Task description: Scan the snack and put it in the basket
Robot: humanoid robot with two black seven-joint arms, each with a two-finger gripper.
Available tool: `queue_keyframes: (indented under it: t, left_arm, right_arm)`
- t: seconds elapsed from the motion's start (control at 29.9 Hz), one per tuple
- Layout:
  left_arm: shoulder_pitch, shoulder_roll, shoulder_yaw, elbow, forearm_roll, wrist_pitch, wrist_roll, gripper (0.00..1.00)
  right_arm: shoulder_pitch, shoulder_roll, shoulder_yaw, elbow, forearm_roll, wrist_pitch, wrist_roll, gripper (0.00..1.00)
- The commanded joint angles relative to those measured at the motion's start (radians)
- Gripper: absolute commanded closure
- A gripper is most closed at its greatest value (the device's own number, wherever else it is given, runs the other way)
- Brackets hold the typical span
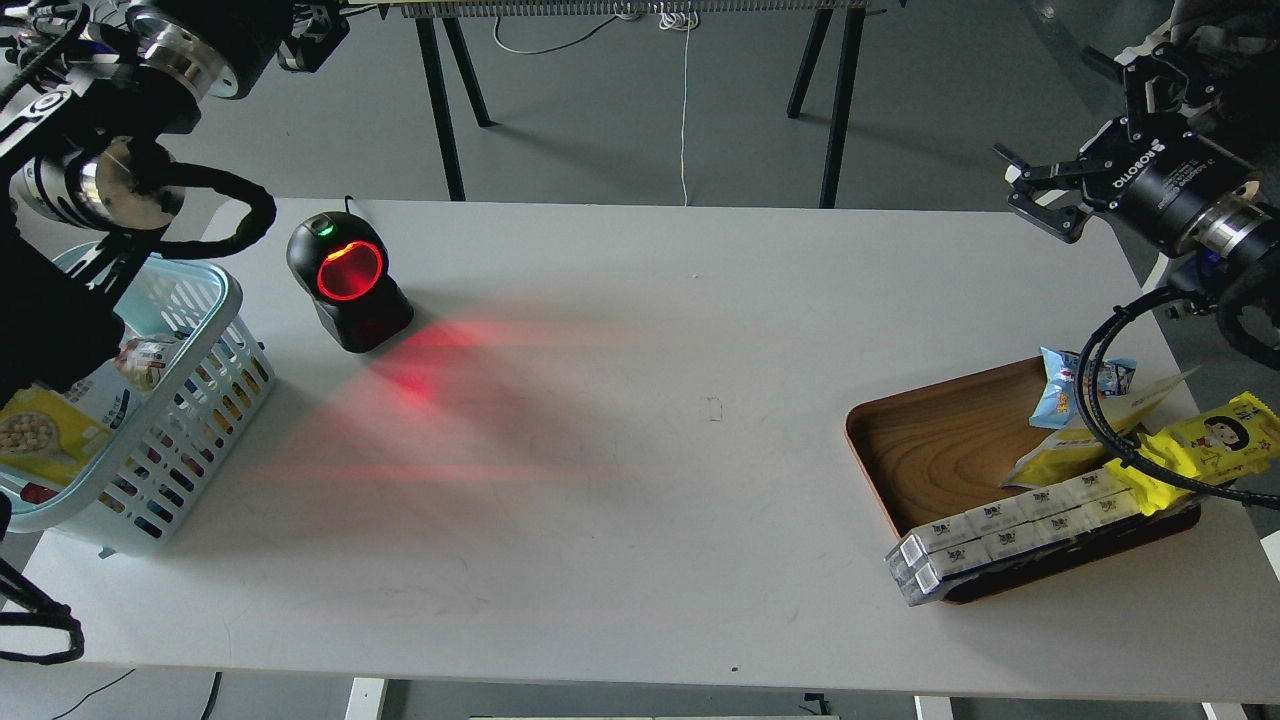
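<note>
The snack (40, 432) — a yellow-and-white pouch with beige balls pictured — already lies inside the light blue basket (222, 300) at the table's (640, 420) left edge, near the basket's near-left end, partly hidden under the left arm. Its long axis cannot be told; only part of it shows. Other packets sit beside it in the basket.

The left gripper (315, 35) is at the top left, up above the table's far edge and well apart from the basket; it shows dark and end-on, so whether its fingers are apart or together cannot be told. The right gripper (1040, 195) hovers over the far right of the table, fingers spread, nothing between them.

The scanner (348, 280) stands just right of the basket, its red window lit and throwing red light across the tabletop. The wooden tray (940, 440) on the right holds a blue packet (1065, 385), a yellow cartoon-face wrapper (1215, 440) and white boxes (1000, 530).

Judgement: placement looks done for this pouch. If another item follows, the right arm is far nearer the tray — goods lie below and toward the robot from its open fingers.
</note>
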Motion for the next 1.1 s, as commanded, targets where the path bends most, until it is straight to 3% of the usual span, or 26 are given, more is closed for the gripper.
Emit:
queue_keyframes:
  t: [0.0, 0.3, 0.53, 0.67, 0.87, 1.07]
  left_arm:
    - [0.001, -0.001, 0.000, -0.005, -0.093, 0.010, 0.000, 0.01]
    - [0.010, 0.002, 0.003, -0.005, -0.101, 0.007, 0.014, 0.01]
    - [0.031, -0.001, 0.002, 0.009, -0.115, 0.010, 0.054, 0.00]
    - [0.044, -0.030, 0.003, 0.062, -0.147, 0.081, 0.052, 0.00]
    - [0.067, -0.047, 0.000, 0.075, -0.153, -0.034, 0.041, 0.00]
    - [0.087, -0.063, -0.003, 0.075, -0.208, -0.037, 0.011, 0.00]
  right_arm:
    - [-0.003, 0.005, -0.003, 0.000, 0.000, -0.001, 0.000, 0.00]
    - [-0.005, 0.013, -0.009, -0.003, 0.000, -0.001, 0.000, 0.00]
    - [-0.006, 0.011, -0.003, 0.000, 0.000, -0.001, 0.002, 0.00]
    - [-0.003, 0.013, -0.015, 0.000, -0.002, -0.014, 0.002, 0.00]
    - [0.000, 0.016, -0.020, -0.005, -0.008, -0.015, 0.000, 0.00]
    - [0.000, 0.017, -0.020, -0.008, -0.009, -0.015, 0.002, 0.00]
